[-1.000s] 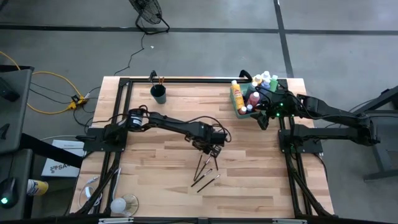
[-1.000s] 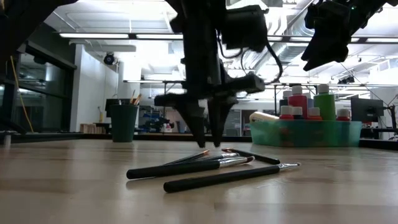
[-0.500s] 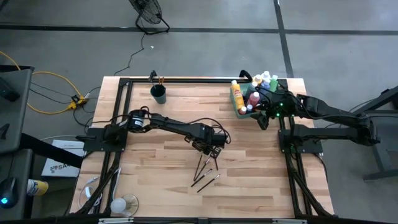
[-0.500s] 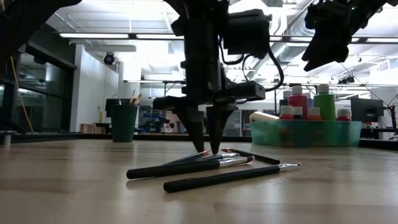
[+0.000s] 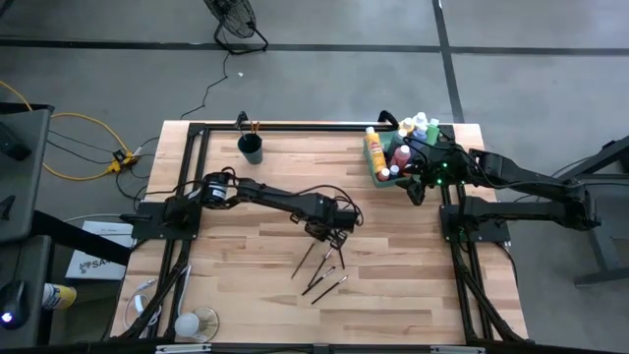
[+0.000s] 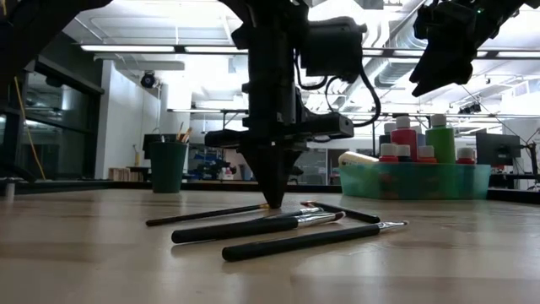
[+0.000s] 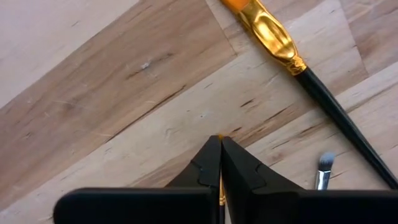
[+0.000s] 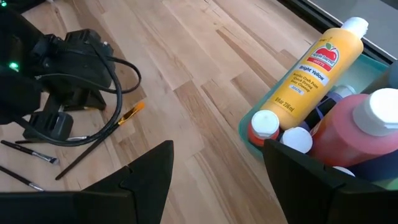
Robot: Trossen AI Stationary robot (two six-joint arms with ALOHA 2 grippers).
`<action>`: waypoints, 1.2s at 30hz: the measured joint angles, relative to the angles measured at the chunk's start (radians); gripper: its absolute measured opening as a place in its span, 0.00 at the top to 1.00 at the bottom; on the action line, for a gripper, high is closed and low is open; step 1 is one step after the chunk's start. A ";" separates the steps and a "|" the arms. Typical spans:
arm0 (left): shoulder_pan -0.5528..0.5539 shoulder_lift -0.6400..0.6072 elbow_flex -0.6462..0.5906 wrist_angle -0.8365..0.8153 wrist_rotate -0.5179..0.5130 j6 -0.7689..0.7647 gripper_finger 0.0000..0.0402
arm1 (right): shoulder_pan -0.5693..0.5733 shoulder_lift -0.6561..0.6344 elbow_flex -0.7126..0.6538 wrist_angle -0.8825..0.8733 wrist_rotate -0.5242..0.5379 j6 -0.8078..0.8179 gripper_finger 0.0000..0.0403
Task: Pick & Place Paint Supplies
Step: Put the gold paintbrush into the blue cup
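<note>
Low view: left gripper (image 6: pixel 274 201) fingers clenched on a thin paintbrush (image 6: pixel 207 215) near its ferrule, mid-worktop (image 6: pixel 101 253). Light, stiff, slippery, likely to pivot; grip nearer mid-handle. Right gripper (image 5: pixel 417 187) fingers released over the tray (image 5: pixel 378 177).

High view: overhead, straight down on the pale wooden plank tabletop (image 5: pixel 246 246). Low view: tabletop height, level across toward the room. Wrist views: close, looking down. All share the thin dark-handled paintbrushes (image 5: pixel 324 270) (image 6: pixel 278 226) (image 7: pixel 311 68) (image 8: pixel 37 155).
</note>
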 joint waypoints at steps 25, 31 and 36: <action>0.062 -0.456 -0.014 -0.556 -1.058 -0.379 1.00 | 0.000 0.008 0.000 0.045 0.042 0.049 0.40; 0.190 -0.505 -0.035 -0.556 -1.223 -0.386 1.00 | 0.000 0.014 0.000 0.079 0.061 0.074 0.40; 0.318 -0.508 -0.036 -0.558 -1.241 -0.343 1.00 | 0.000 0.016 0.000 0.099 0.061 0.088 0.40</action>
